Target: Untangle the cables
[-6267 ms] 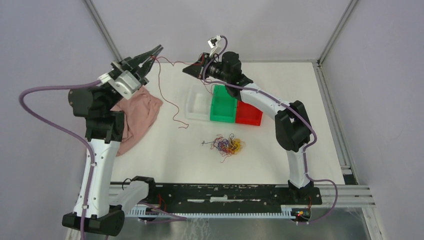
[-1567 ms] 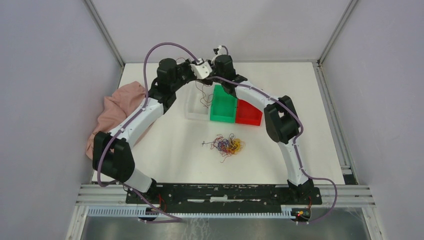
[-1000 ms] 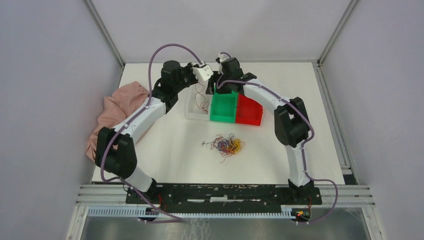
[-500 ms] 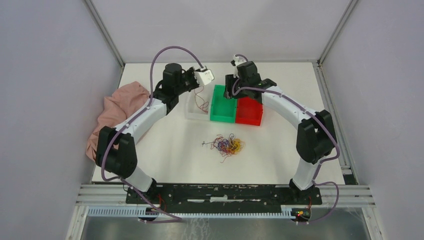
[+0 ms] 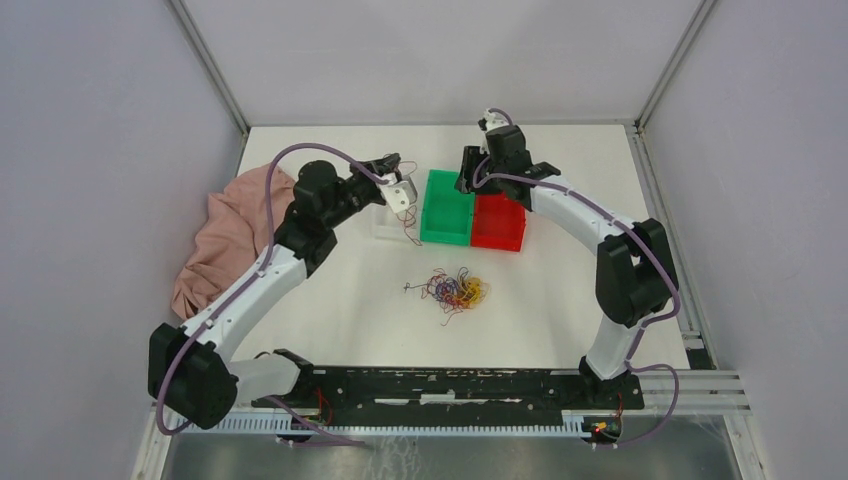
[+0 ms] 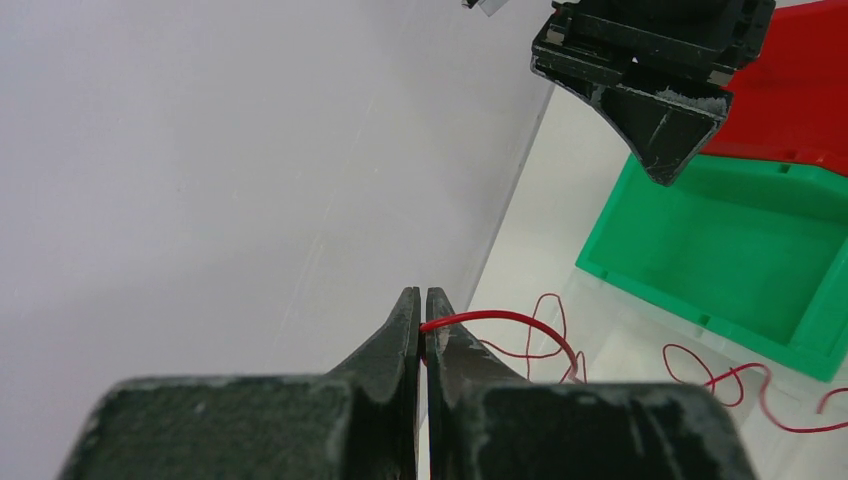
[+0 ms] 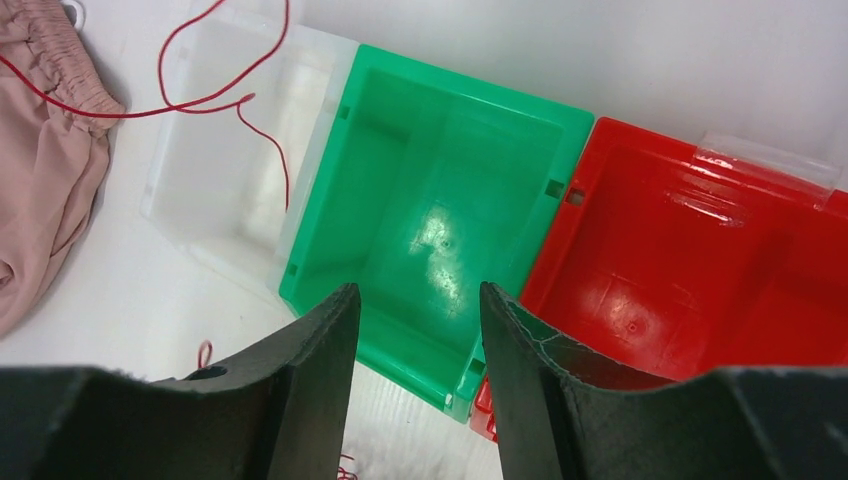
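Observation:
A fist-sized clump of tangled red, yellow and purple cables (image 5: 455, 290) lies on the white table in the top view. My left gripper (image 5: 393, 161) (image 6: 421, 293) is shut on one loose red cable (image 6: 500, 318). That cable (image 5: 407, 218) hangs from the left gripper down over the clear bin (image 5: 384, 222); in the right wrist view it (image 7: 190, 100) loops across the bin's far corner. My right gripper (image 5: 466, 184) (image 7: 418, 290) hovers open above the green bin (image 7: 440, 200) with nothing between its fingers.
Three bins stand in a row: clear (image 7: 220, 180), green (image 5: 447, 207) and red (image 5: 497, 222) (image 7: 680, 260); the green and red ones hold nothing. A pink cloth (image 5: 225, 245) (image 7: 40, 180) lies at the table's left edge. Enclosure walls stand close behind.
The two grippers have drawn apart: my right one swung right over the green and red bins with its jaws wider. My left arm pulled back, still pinching the red cable.

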